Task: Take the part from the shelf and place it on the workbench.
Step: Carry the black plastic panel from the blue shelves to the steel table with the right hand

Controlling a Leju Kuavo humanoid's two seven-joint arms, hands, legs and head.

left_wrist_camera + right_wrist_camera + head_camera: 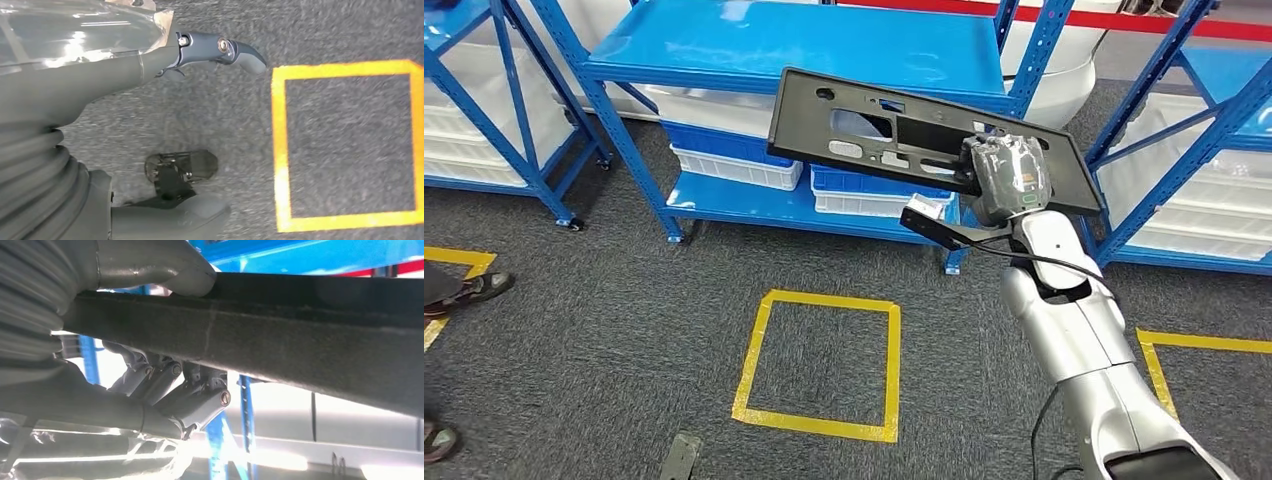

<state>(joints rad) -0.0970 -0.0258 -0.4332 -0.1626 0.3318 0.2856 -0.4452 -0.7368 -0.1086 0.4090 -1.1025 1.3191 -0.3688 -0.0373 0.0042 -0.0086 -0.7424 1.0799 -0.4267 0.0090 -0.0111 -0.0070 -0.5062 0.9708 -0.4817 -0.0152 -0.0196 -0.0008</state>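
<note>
The right hand (1007, 178) grips the black plastic panel (894, 135), a long flat part with cut-outs, at the lower edge towards one end. The right wrist view shows the thumb (172, 270) pressed on one face and the darker fingers (200, 400) curled against the other, so the hold is a clamp across the panel's thickness. The panel is in the air, tilted, in front of the blue shelf (794, 45) and seemingly lifted off it; most of its length hangs out to the robot's left of the hand.

The left hand (220, 50) hangs over the grey carpet, near a yellow taped square (350, 145), with nothing in it and its fingers loosely apart.

The step in hand looks like the carry to the workbench, which I cannot see here. Since the grip sits far from the panel's middle, the long free end will lever against the fingers, so the turn away from the shelf should be slow and smooth, with the clamp kept firm. The free end should be swung wide of the blue uprights (1044, 50), and the panel levelled before it is lowered, so that it lands flat rather than on a corner
</note>
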